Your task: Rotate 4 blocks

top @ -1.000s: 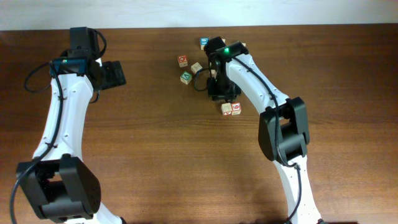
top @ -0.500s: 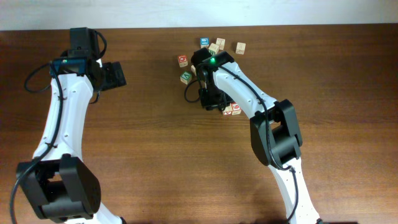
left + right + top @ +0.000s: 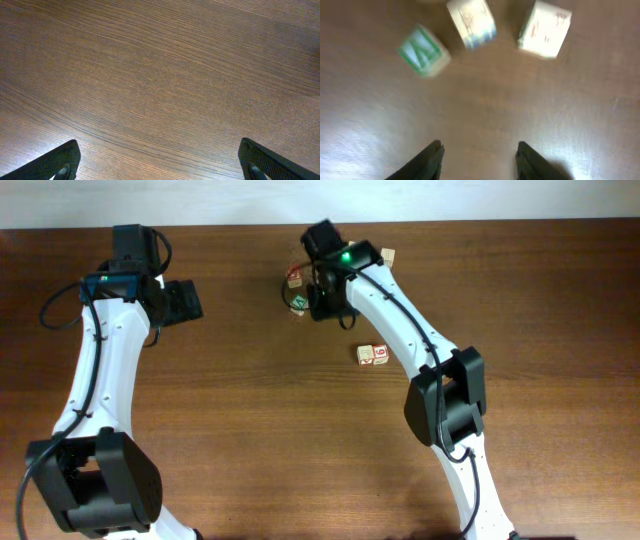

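Observation:
Small wooden blocks lie at the far middle of the table. One block with a red mark and one with a green mark sit just left of my right gripper. Another pale block shows behind the arm. A pair of blocks lies side by side nearer the front. In the right wrist view the right gripper is open over bare wood, short of a green-faced block, a blue-edged cube and a pale red-marked block. My left gripper is open, holding nothing.
The right arm stretches across the cluster and hides part of it. The table's far edge runs close behind the blocks. The left arm stands at the left side over bare wood.
My right gripper has moved from beside the pair of blocks toward the far left of the cluster. Its jaws have opened wider. The left arm has not moved.

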`<state>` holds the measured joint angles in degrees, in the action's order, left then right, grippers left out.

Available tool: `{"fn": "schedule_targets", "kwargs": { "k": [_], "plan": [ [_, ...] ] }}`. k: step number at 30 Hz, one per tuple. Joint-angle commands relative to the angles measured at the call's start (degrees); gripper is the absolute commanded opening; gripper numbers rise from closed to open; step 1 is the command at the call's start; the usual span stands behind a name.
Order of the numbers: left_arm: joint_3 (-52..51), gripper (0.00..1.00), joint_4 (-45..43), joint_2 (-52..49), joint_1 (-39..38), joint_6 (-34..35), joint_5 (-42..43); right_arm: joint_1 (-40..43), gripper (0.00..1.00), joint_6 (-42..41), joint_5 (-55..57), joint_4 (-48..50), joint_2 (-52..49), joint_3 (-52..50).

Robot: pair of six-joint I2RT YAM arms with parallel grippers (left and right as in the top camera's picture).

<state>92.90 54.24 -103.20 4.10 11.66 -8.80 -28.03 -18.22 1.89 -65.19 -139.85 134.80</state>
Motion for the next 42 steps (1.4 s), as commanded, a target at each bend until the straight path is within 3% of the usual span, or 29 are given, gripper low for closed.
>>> {"fn": "schedule_targets", "kwargs": {
  "k": [1, 6, 10, 22, 40, 42],
  "plan": [
    [1.0, 0.99, 0.1, -0.3, 0.1, 0.7, 0.4, 2.3, 0.53, -0.5, -0.1, 1.7, 0.6, 4.3],
    [1.0, 0.99, 0.1, -0.3, 0.0, 0.7, 0.5, 6.9, 0.55, -0.5, -0.1, 3.1, 0.5, 7.1],
    [1.0, 0.99, 0.1, -0.3, 0.0, 0.7, 0.6, 6.2, 0.48, -3.7, 3.3, 8.9, -2.1, 6.0],
    [1.0, 0.99, 0.1, -0.3, 0.0, 0.7, 0.6, 5.9, 0.43, -8.5, 6.3, 14.5, -12.8, 6.0],
    [1.0, 0.99, 0.2, -0.3, 0.0, 0.7, 0.6, 5.5, 0.43, -9.7, 6.1, 18.8, -13.7, 1.8],
    [1.0, 0.99, 0.3, -0.3, 0.0, 0.7, 0.6, 5.5, 0.37, -9.7, 6.1, 18.5, -13.7, 1.5]
  ]
}}
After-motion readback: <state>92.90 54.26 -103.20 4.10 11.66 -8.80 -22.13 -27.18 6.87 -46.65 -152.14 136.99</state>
